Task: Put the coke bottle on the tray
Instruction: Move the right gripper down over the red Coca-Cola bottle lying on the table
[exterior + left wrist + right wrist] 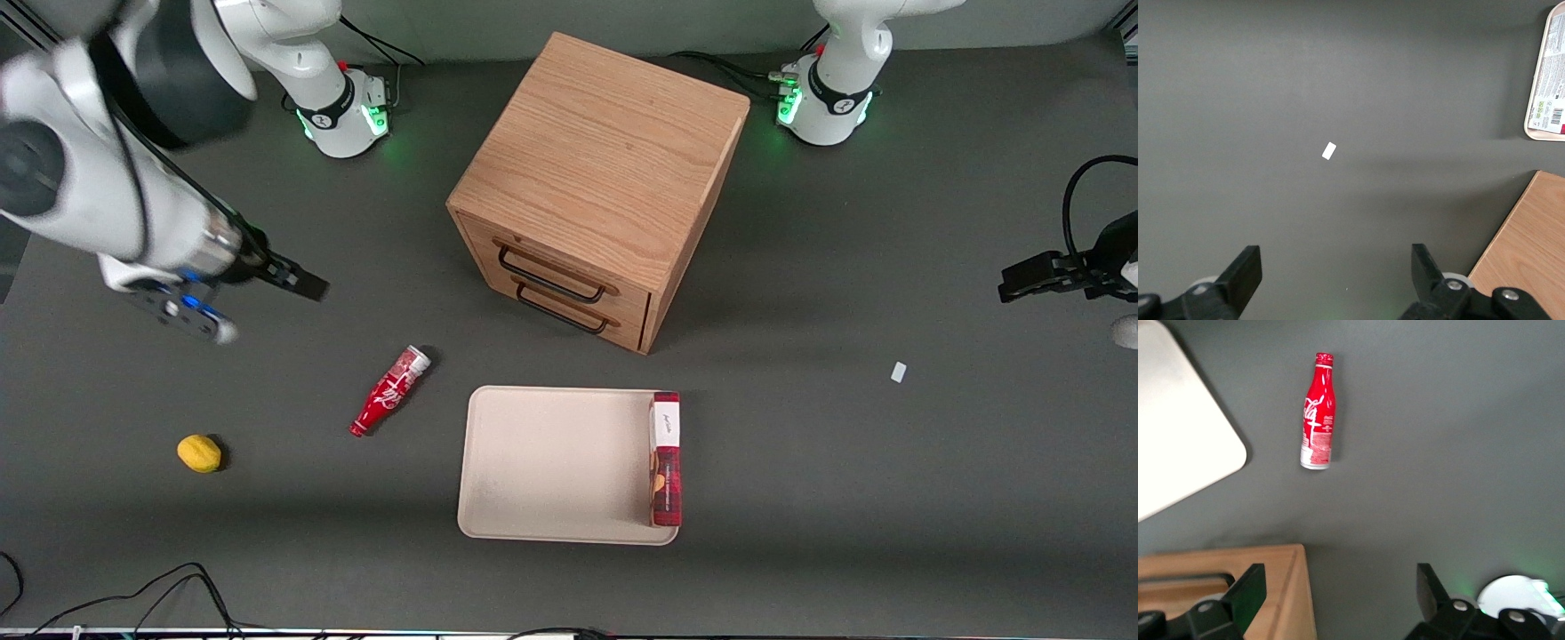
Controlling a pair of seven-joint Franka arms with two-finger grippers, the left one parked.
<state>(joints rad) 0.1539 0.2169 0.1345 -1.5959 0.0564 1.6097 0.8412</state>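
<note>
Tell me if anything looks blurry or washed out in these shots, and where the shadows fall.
Front view: the working arm is motion-blurred around its gripper; the coke bottle and tray are sharp, and the cabinet casts a soft shadow on the table. Right wrist view: the tray corner is washed out to near white; the bottle is slightly soft. Left wrist view: evenly lit.

White script lettering along the red coke bottle point(390, 392) point(1318, 412), too small to spell out, with a block of fine white print near its base. Barcode and small printed marks on the white face of the box point(1550, 87) point(665, 459) in the tray point(551, 462), none readable.
</note>
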